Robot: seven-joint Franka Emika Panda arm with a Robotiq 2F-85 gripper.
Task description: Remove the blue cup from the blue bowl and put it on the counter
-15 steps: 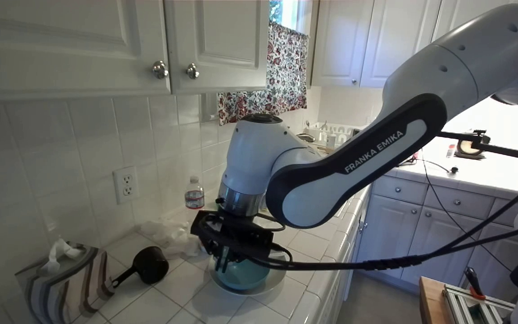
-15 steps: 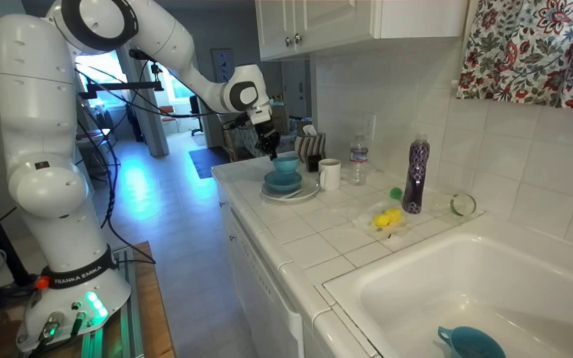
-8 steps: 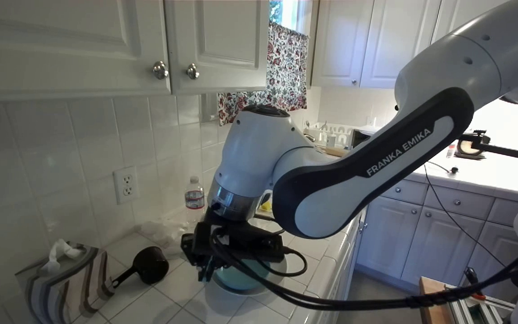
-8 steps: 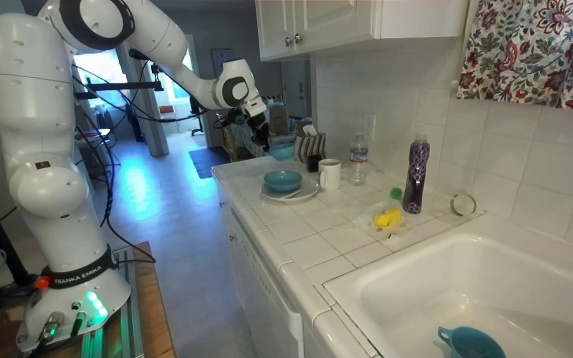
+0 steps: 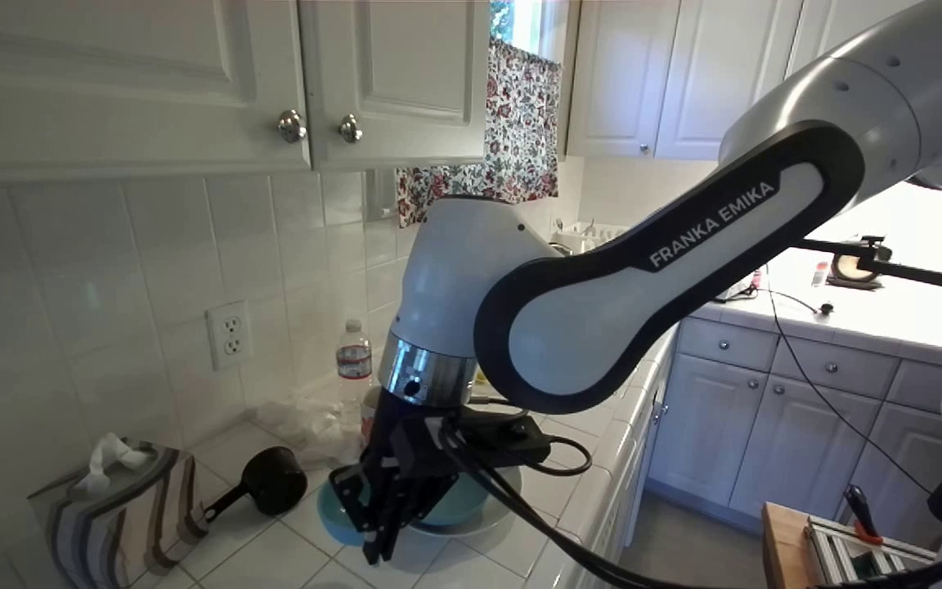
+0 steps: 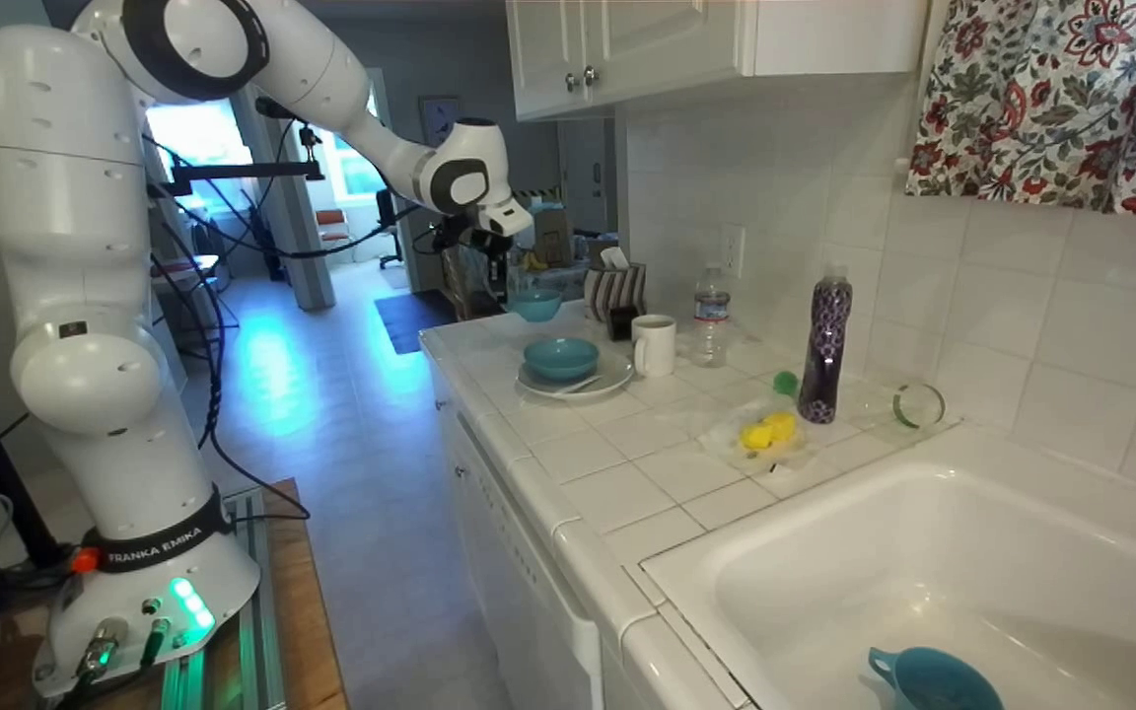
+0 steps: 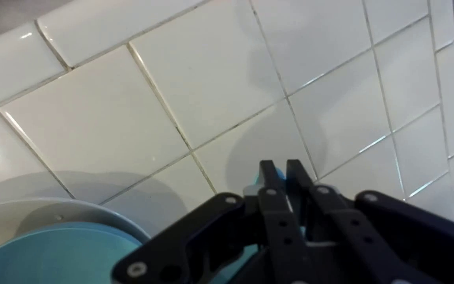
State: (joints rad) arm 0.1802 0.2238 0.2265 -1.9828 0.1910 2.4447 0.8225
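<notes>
My gripper point(image 5: 379, 556) is closed on the rim of the blue cup point(image 5: 332, 511), a round teal vessel. In the other exterior picture the blue cup point(image 6: 534, 306) hangs beside my fingers point(image 6: 497, 296), over the counter's far end. In the wrist view my fingertips point(image 7: 281, 165) nearly meet, with bits of teal between and under them. The blue bowl point(image 6: 561, 360), also teal, stands on a pale plate point(image 6: 612, 375); it also shows in the wrist view point(image 7: 61, 256). A shadow lies on the tiled counter point(image 7: 227, 79) below; whether the cup touches the tiles is unclear.
A striped tissue box point(image 5: 132, 523) and a black long-handled pot point(image 5: 275, 483) stand near the wall. A white mug point(image 6: 654, 345) and water bottle point(image 6: 711, 316) are beside the plate. A handled teal cup point(image 6: 943, 680) lies in the sink point(image 6: 824, 552). Cabinets point(image 5: 389, 82) hang above.
The blue cup has moved with my gripper from above the blue bowl to beside it, toward the counter's far end. The wrist has turned and tilted. The blue bowl stays on the plate.
</notes>
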